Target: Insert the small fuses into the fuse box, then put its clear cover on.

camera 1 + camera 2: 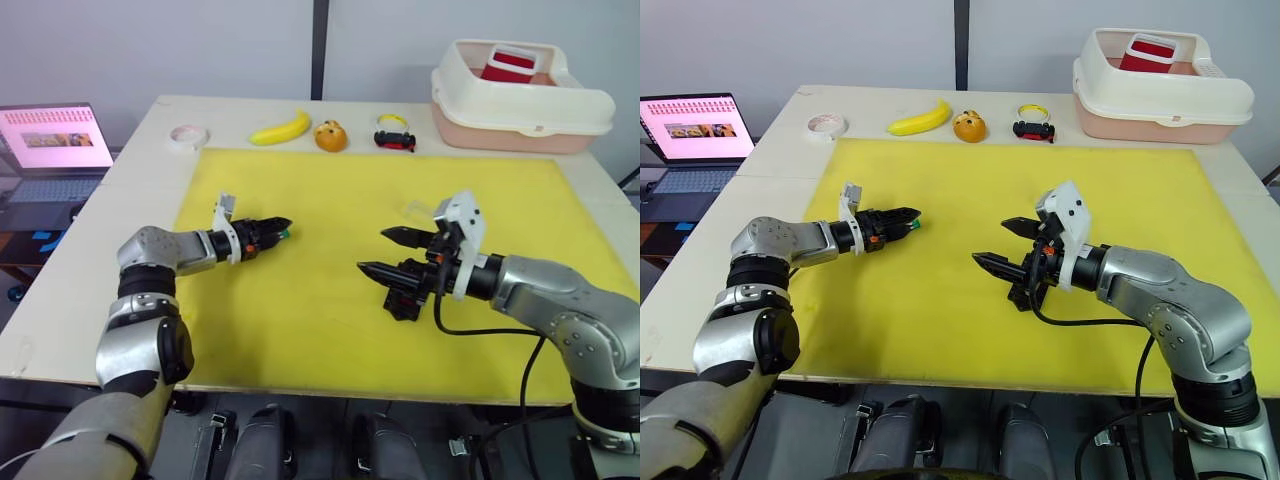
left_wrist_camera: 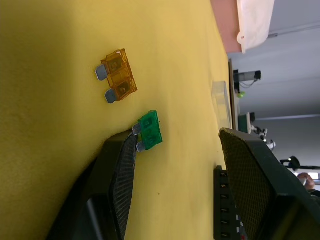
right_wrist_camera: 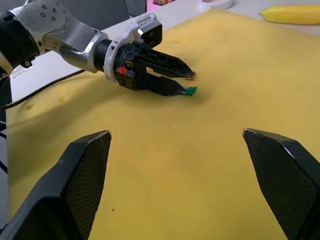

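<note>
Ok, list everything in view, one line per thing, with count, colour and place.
fuses: two seen, green and orange, on the yellow mat by the left hand
fuse box: one, black, on the mat under the right hand
clear cover: one, transparent, on the mat beyond the right hand
mat: one, yellow, covering the table
bin: one, cream-white, far right corner, red item inside
banana: one, yellow, far edge
orange toy: one, far edge
toy car: one, black and red, far edge
tape roll: one, white, far left
laptop: one, left of the table
left hand: open, at the green fuse
right hand: open, above the fuse box
</note>
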You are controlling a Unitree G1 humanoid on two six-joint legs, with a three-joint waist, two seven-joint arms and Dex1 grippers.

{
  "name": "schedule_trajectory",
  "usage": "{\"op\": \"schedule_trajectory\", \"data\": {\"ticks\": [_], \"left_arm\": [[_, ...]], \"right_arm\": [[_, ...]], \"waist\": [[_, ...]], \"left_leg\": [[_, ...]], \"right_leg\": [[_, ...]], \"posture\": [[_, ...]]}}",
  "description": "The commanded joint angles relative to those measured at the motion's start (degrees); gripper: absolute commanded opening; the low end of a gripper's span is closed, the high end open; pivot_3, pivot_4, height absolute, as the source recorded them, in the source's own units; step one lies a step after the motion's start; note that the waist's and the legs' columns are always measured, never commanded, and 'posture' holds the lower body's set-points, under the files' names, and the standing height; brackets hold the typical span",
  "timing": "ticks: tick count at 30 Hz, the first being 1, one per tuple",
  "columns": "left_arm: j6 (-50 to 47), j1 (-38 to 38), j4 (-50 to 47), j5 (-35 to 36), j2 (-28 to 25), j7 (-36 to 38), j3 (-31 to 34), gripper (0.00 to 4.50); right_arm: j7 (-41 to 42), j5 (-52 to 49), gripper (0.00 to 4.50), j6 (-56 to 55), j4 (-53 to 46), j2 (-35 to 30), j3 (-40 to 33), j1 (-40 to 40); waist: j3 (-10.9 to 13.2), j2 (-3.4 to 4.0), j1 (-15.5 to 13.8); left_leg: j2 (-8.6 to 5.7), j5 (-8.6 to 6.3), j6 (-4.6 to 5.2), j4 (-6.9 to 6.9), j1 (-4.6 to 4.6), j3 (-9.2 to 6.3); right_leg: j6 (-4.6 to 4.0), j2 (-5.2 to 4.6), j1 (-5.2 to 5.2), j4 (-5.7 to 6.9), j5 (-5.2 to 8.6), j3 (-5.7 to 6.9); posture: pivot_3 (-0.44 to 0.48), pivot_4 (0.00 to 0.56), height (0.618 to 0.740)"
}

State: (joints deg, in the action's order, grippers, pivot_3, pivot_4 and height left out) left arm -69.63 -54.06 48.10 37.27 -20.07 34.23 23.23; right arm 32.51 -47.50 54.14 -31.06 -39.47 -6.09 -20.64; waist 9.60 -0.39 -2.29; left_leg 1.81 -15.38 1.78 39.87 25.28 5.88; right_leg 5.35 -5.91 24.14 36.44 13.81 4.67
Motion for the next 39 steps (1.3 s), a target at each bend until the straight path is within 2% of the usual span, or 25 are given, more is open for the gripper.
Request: {"op": "schedule_trajectory", "data": {"ticks": [1,2,4,5,7,17,19,21,28,33,39], "left_arm": [[-0.9,1.3,0.1,-0.6,1.1,-0.3,-1.0,2.77],[-0.9,1.4,0.0,-0.6,1.2,-0.3,-1.0,2.77],[-0.5,1.5,0.1,-0.6,1.4,-0.2,-0.9,2.23],[-0.2,1.6,0.3,-0.7,1.6,-0.1,-0.9,1.91],[0.0,1.8,0.5,-1.0,1.8,0.1,-1.1,0.92],[0.7,2.1,2.2,-2.2,1.6,0.3,-1.1,0.92],[0.9,2.3,2.0,-2.3,1.7,-0.2,-0.9,0.39],[1.0,2.6,1.7,-2.8,1.7,-0.9,-1.1,0.07],[-0.2,4.1,-0.2,-2.1,0.8,-2.7,0.4,0.07],[-5.0,4.9,-7.8,1.1,-1.2,-1.5,1.6,0.07],[-19.0,4.2,-26.7,12.4,-5.9,3.5,3.7,0.07]], "right_arm": [[0.1,-0.4,4.5,-0.7,-1.3,-0.7,-1.9,-0.2],[0.1,-0.4,4.5,-0.7,-1.3,-0.7,-1.9,-0.2],[0.1,-0.5,4.5,-0.6,-1.3,-0.7,-1.9,-0.2],[0.1,-0.6,4.5,-0.6,-1.4,-0.7,-2.0,-0.1],[0.1,-0.7,4.5,-0.5,-1.4,-0.8,-2.0,0.0],[0.1,-1.0,4.5,-0.1,-1.6,-1.1,-2.4,0.3],[0.2,-1.0,4.5,-0.1,-1.6,-1.2,-2.4,0.2],[0.2,-1.0,4.5,0.0,-1.6,-1.2,-2.5,0.2],[0.2,-1.2,4.5,0.3,-1.7,-1.2,-2.9,0.2],[-0.3,-2.3,4.5,0.7,-2.1,-1.2,-3.6,0.1],[-6.5,-13.1,4.5,4.1,-1.8,3.6,-8.3,-1.1]], "waist": [[0.0,0.0,0.0],[0.0,0.0,0.0],[0.0,0.0,0.0],[0.0,0.0,0.0],[0.0,0.0,0.0],[0.0,0.01,0.1],[0.0,0.01,0.1],[0.0,0.07,0.1],[-0.1,0.15,0.5],[-0.1,0.14,1.6],[0.0,0.03,2.0]], "left_leg": [[0.0,0.0,0.0,0.0,0.0,0.0],[0.0,-0.01,0.01,0.0,0.0,0.0],[0.01,-0.01,0.01,0.0,0.0,0.0],[0.0,-0.01,0.01,0.0,0.0,0.0],[0.0,-0.01,0.01,0.0,0.0,0.0],[0.01,-0.06,0.1,0.0,-0.01,0.01],[0.01,-0.06,0.11,0.0,-0.01,0.01],[0.01,-0.07,0.11,0.0,-0.01,0.01],[0.02,-0.08,0.13,-0.01,-0.04,0.01],[0.05,-0.07,0.12,-0.09,-0.02,0.01],[0.1,0.13,-0.22,-0.25,0.06,0.02]], "right_leg": [[0.0,0.0,0.0,0.0,0.0,0.0],[0.0,0.0,0.0,0.0,0.0,0.0],[0.0,0.0,0.0,0.0,0.0,0.0],[0.0,0.0,0.0,0.0,0.0,0.0],[0.0,0.0,0.0,0.0,0.0,0.0],[0.0,0.0,0.0,0.0,0.0,0.0],[0.0,0.0,0.0,-0.01,0.0,0.0],[0.0,0.0,0.0,-0.01,0.0,0.0],[0.0,0.0,0.0,0.0,0.0,-0.01],[-0.01,0.01,0.04,-0.02,0.0,0.0],[-0.01,0.02,0.21,-0.06,0.01,-0.02]], "posture": [[0.0,0.15,0.74],[0.0,0.15,0.74],[0.0,0.15,0.74],[0.0,0.15,0.74],[0.0,0.15,0.74],[0.0,0.15,0.74],[0.0,0.15,0.74],[0.0,0.15,0.74],[0.0,0.15,0.74],[0.0,0.15,0.74],[0.0,0.15,0.74]]}}
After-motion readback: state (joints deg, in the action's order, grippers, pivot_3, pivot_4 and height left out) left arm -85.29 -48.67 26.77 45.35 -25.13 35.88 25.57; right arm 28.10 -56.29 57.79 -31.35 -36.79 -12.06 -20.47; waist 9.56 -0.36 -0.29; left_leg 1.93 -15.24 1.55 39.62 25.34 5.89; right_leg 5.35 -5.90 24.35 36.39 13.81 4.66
